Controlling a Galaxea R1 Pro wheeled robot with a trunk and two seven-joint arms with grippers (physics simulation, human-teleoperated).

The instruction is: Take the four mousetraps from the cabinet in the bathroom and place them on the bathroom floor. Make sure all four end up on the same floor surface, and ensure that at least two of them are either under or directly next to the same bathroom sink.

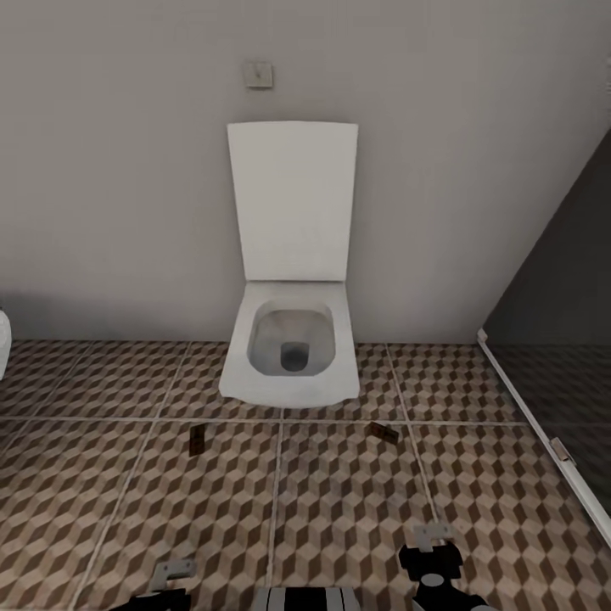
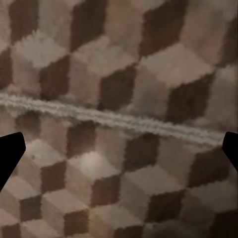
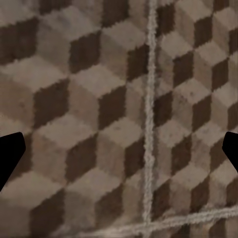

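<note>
Cube-patterned bathroom floor carries two mousetraps before the lid-up toilet; both hands spread apart.

mousetraps: too small to confirm | white object: cut off

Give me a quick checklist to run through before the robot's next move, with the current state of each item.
1. Mousetraps on the floor: ok for two, one left of the toilet front, another right of it, both on the tiled floor.
2. The other two mousetraps: cannot tell.
3. Sink next to those two: cannot tell, they lie by the toilet.
4. Left gripper empty: ok, fingers apart over bare tile.
5. Right gripper empty: ok, fingers apart over bare tile.
6. Glass screen on the right: ok, apart from both arms.
</note>
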